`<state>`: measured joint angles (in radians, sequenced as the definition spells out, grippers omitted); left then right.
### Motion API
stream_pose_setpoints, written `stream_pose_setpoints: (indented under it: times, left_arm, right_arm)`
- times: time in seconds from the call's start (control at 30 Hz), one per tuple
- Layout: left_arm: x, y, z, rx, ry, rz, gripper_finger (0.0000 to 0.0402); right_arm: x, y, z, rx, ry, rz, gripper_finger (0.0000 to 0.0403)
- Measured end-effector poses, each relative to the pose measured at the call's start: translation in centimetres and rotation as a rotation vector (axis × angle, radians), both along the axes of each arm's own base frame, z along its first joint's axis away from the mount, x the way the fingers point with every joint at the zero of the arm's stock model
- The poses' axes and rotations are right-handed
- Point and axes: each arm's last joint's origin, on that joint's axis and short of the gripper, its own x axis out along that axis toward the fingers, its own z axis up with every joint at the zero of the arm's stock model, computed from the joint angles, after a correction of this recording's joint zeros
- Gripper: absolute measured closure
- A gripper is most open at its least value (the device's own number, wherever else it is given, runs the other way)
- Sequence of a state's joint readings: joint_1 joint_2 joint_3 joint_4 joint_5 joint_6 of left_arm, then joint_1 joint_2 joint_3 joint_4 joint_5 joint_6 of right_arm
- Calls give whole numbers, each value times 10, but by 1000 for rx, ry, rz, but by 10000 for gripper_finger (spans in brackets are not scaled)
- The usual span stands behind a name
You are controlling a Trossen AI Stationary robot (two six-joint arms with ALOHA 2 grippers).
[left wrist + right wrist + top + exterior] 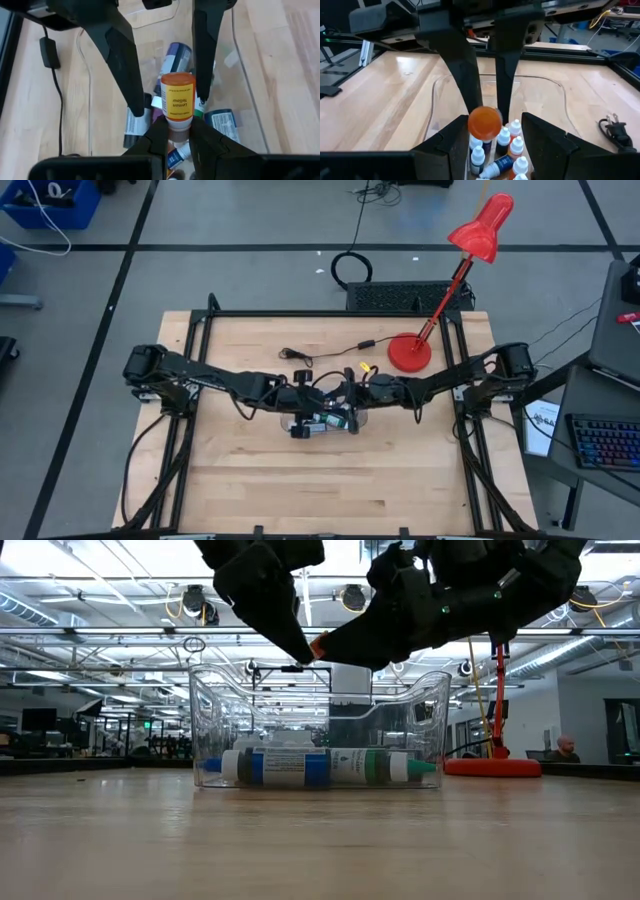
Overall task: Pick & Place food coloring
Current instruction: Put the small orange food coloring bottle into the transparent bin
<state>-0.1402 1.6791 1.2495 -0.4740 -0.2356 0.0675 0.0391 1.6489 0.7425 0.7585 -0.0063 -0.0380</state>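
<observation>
The small orange "lemon yellow" food-coloring bottle (176, 102) sits mid-frame, clenched in the left pincer (176, 131) above the clear plastic tub (320, 730). The right pincer (492, 131) stands released around it. Next, a handover or lowering seems needed.

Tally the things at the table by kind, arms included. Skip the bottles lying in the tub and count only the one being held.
Robot arms: 2, the left arm and the right arm
Clear tub: 1
Red lamp: 1
Black cord: 1
Orange bottle, held in the left tool: 1
Total: 6
</observation>
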Motion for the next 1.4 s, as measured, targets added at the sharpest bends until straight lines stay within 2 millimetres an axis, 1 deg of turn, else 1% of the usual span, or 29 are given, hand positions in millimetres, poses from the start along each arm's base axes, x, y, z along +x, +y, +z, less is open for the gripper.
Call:
stream_pose_setpoints:
  times: [0.13,0.23,0.3,0.4,0.43,0.47,0.53,0.6,0.67,0.7,0.8,0.87,0.93,1.0,1.07,1.13,1.2,1.3,1.37,1.4]
  left_arm:
    - [0,0,0,-5,-1,6,346]
    - [0,0,0,-6,-1,9,346]
    - [0,1,0,-12,-3,18,346]
    - [0,0,0,-31,-8,35,347]
    - [0,0,0,-37,-9,41,346]
    - [0,-1,0,-43,-8,41,342]
    - [-3,-3,2,-45,2,29,314]
    - [-9,-6,6,-39,14,24,277]
    - [-13,-9,11,-37,8,24,244]
    - [-14,-10,12,-32,9,25,230]
    - [-15,-13,12,4,3,43,200]
    - [-15,-15,12,27,-1,58,189]
    - [-16,-16,10,35,2,70,184]
    - [-18,-16,4,41,12,75,185]
    - [-21,-16,-2,51,14,93,189]
    - [-27,-16,-2,53,9,94,195]
    - [-27,-17,-2,44,-20,101,201]
    - [-36,-15,-7,45,11,111,209]
    - [-34,-16,-4,37,-36,117,212]
    - [-36,-15,-4,38,-43,120,214]
  right_arm:
    - [0,0,1,0,-5,-1,234]
    - [0,-3,1,1,-3,-5,253]
    - [0,-5,1,4,0,13,285]
    - [-1,-8,0,24,7,100,360]
    - [-1,-8,0,30,14,118,367]
    - [-1,-8,-1,35,27,119,367]
    - [-1,-8,0,51,91,120,367]
    - [0,-7,1,66,217,127,367]
    - [1,-5,-4,66,384,127,367]
    - [2,-5,-3,52,438,115,367]
    - [7,-7,15,-22,502,16,367]
    - [5,-11,13,-31,558,-38,367]
    - [2,-12,7,-21,614,-59,367]
    - [2,-12,7,-9,604,-71,367]
    - [0,-11,2,11,630,-78,367]
    - [-2,-11,-3,37,648,-72,367]
    - [-3,-10,-6,61,658,-53,367]
    - [-4,-10,-7,65,661,-57,367]
    - [-3,-10,-7,82,657,-66,367]
    - [-3,-10,-7,94,651,-67,366]
